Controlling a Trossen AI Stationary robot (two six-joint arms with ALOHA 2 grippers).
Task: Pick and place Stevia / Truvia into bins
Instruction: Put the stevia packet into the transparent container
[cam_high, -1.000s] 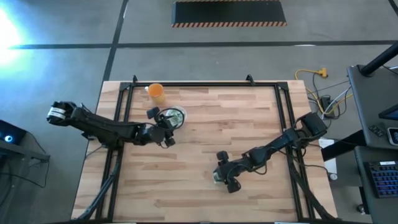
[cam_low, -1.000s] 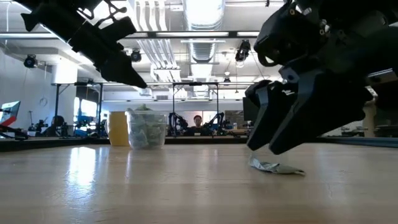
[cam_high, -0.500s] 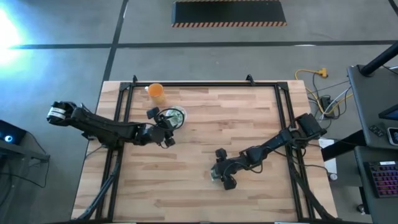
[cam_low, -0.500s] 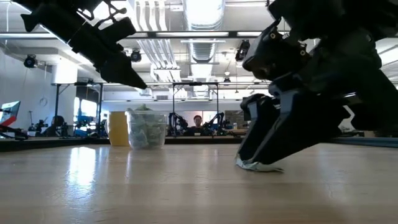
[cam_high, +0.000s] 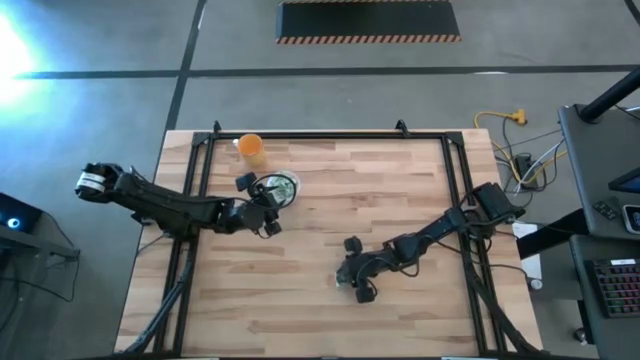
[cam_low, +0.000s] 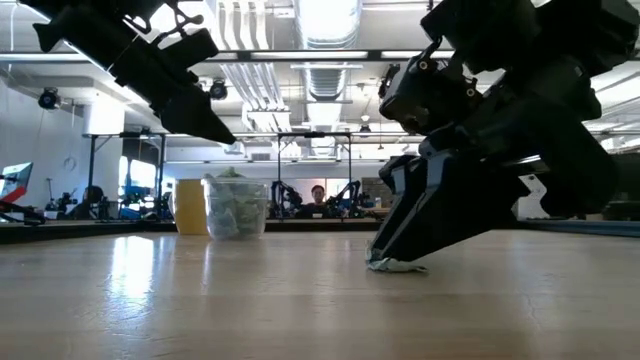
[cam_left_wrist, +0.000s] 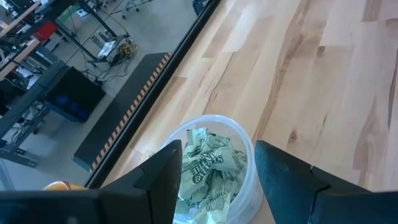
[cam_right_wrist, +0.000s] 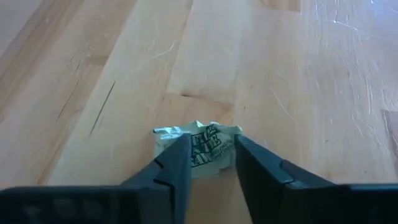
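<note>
One crumpled pale green-and-white Stevia sachet lies on the wooden table, right of centre and toward the near edge. My right gripper slants down onto it, fingers closed in on its two sides; the low view shows its tips at the sachet. The bin, a clear plastic cup filled with sachets, stands upright at the far left. My left gripper hovers open just beside and above this cup, touching nothing. My right gripper pinches the crumpled sachet between its two fingers, over the printed middle, while the paper's ends stick out on both sides. The fingers slant down from the table's right side. The sachet rests on the table.
An orange cup stands near the far edge, just beyond the clear cup. A black metal frame runs along the table's far and side edges. Bare wood lies between the two arms.
My right gripper has sunk and gone a little toward the table's left edge, onto the sachet. The sachet has slid along the table the same way, at the fingertips. My left arm has kept still.
</note>
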